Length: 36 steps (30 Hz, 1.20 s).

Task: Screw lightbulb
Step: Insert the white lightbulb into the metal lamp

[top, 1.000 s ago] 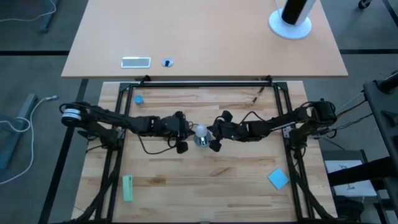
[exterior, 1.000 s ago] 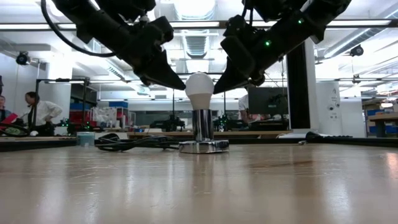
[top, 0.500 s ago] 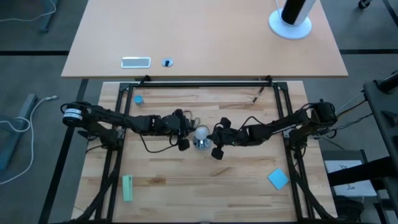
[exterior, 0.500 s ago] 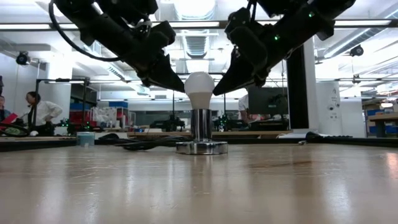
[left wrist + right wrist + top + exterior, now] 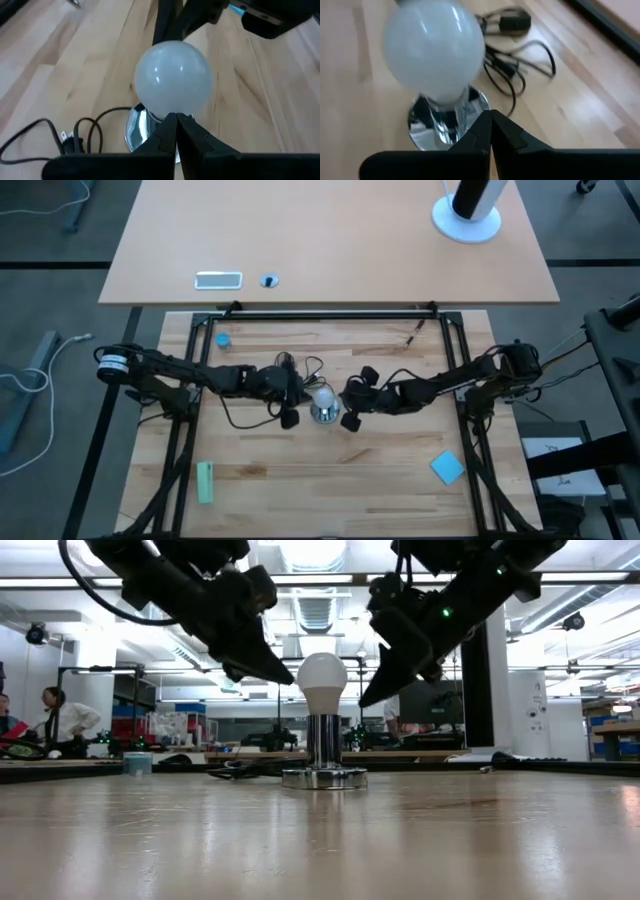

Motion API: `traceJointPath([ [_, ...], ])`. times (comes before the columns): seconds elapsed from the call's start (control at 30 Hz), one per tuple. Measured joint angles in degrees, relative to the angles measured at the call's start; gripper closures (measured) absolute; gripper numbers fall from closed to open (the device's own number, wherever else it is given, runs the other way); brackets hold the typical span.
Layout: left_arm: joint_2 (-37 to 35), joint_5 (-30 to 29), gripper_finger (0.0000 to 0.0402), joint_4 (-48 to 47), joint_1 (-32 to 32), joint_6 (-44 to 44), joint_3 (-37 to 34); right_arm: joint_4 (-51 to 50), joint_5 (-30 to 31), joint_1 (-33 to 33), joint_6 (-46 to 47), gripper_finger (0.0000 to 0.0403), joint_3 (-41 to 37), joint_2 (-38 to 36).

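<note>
Flanking the lightbulb (image 5: 322, 680), left end effector (image 5: 272, 668) and right end effector (image 5: 378, 690) angle downward, fingers together.

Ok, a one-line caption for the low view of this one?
Lightbulb standing upright in the silver socket on the table, flanked above by the left gripper and right gripper, only the left touching it.

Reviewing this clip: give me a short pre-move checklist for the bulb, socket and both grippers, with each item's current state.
1. Lightbulb upright in the silver socket: ok.
2. Socket base flat on the table: ok.
3. Left gripper shut, beside the bulb: ok.
4. Right gripper shut, apart from the bulb: ok.
5. Black cord on the table, below the grippers: ok.
6. Bulb fully threaded: cannot tell.
</note>
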Motion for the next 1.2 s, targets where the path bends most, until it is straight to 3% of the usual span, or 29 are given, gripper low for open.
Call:
traceJointPath([
  [0.33,-0.1,0.1,0.0401,0.9,-0.1,0.4,0.0,0.9,-0.9,0.2,-4.8,0.0403,2.8,0.0],
  [0.8,1.4,-5.0,0.0401,2.6,0.3,0.2,0.0,1.9,-5.7,1.6,-5.3,0.0403,2.4,0.0],
  [1.2,0.9,-4.6,0.0401,0.4,0.2,0.1,0.1,-3.4,-2.9,1.4,-2.5,0.0403,2.4,0.0],
])
